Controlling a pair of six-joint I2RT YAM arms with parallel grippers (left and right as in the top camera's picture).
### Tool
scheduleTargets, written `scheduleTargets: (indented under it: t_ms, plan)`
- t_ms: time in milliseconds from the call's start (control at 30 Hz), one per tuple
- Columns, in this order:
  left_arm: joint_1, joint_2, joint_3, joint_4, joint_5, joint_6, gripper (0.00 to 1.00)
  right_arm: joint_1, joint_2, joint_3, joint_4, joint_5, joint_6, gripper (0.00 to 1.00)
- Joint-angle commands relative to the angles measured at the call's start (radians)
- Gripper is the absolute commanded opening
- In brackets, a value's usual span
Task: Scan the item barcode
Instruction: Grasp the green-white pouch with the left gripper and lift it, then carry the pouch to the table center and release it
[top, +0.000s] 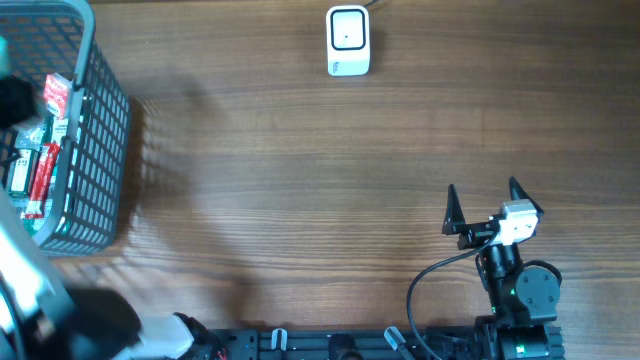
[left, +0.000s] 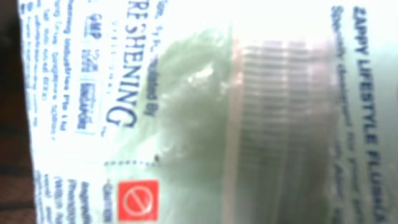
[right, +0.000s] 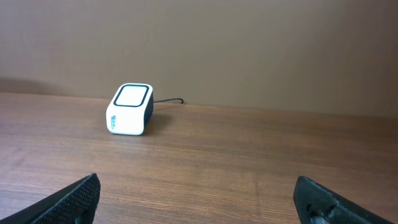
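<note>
1. Item: a wipes packet (left: 186, 124), white with green print and a red prohibition mark, fills the left wrist view at very close range. I judge it to lie in the wire basket (top: 100, 170), which stands well to the left of the barcode scanner (top: 348, 40) and nearer the robot. No barcode can be made out on the face shown.
2. Other red-and-white packets (top: 45, 165) lie in the same basket. The stock is evidently pooled there for picking one at a time.
3. Left arm (top: 25, 265): it reaches over the basket, well left of the scanner. The left fingers do not show in their own view, and overhead shows only a dark mass at the picture's edge. Whether they are released or clenched on the packet cannot be told.
4. Right fingers (right: 68, 202): spread wide and grasping nothing, parked to the right of the scanner and nearer the robot, facing it.
5. Scanner: it sits window-up, cable trailing behind, so a packet must be presented barcode-down above it.
6. Judgement: the pick is in hand; the scan is not yet begun.
</note>
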Motion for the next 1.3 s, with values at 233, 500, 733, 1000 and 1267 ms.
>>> scheduleTargets:
  t_ms: [233, 500, 733, 1000, 1267]
  plan:
    - [-0.197, -0.444, 0.051, 0.012, 0.036, -0.240, 0.45, -0.003, -0.002, -0.001, 0.003, -0.007, -0.018, 1.00]
    - [-0.566, -0.463, 0.049, -0.211, 0.034, -0.312, 0.44, -0.003, -0.002, -0.001, 0.003, -0.007, -0.018, 1.00]
    - [-0.856, -0.301, -0.049, -0.354, -0.020, -0.385, 0.43, -0.003, -0.002, -0.001, 0.003, -0.007, -0.018, 1.00]
    - [-1.124, 0.013, -0.190, -0.190, -0.120, -0.527, 0.45, -0.003, -0.002, -0.001, 0.003, -0.007, -0.017, 1.00]
    - [-1.319, 0.273, -0.194, 0.082, -0.143, -0.621, 0.47, -0.003, -0.002, -0.001, 0.003, -0.008, -0.018, 1.00]
